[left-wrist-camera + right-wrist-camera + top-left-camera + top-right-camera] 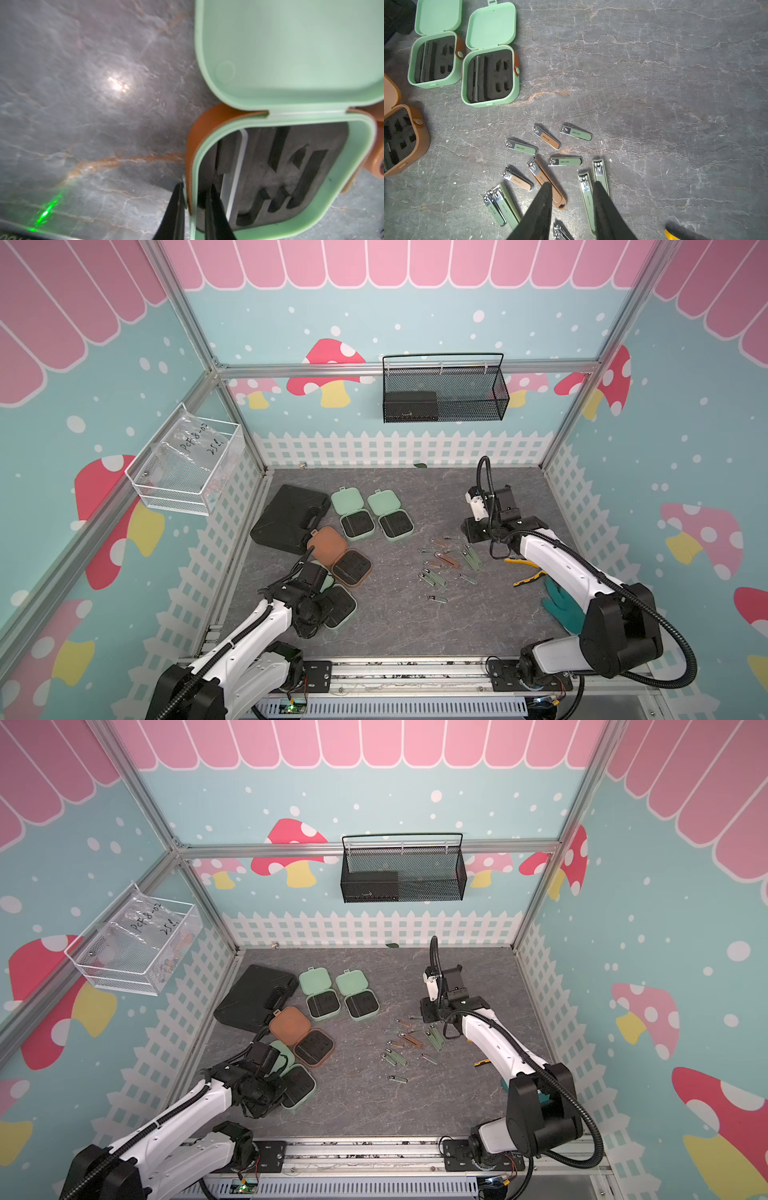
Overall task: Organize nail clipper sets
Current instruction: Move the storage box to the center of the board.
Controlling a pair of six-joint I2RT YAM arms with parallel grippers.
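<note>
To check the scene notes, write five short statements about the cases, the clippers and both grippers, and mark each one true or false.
1. The brown case lies open. True.
2. The nail clippers are stowed in the case slots. False: they lie loose on the table.
3. The left gripper has one finger inside the near mint case and one outside its wall. True.
4. The right gripper holds a brown clipper. False: it is open and empty above the loose clippers.
5. The large black case lies open. False: it is shut.
</note>
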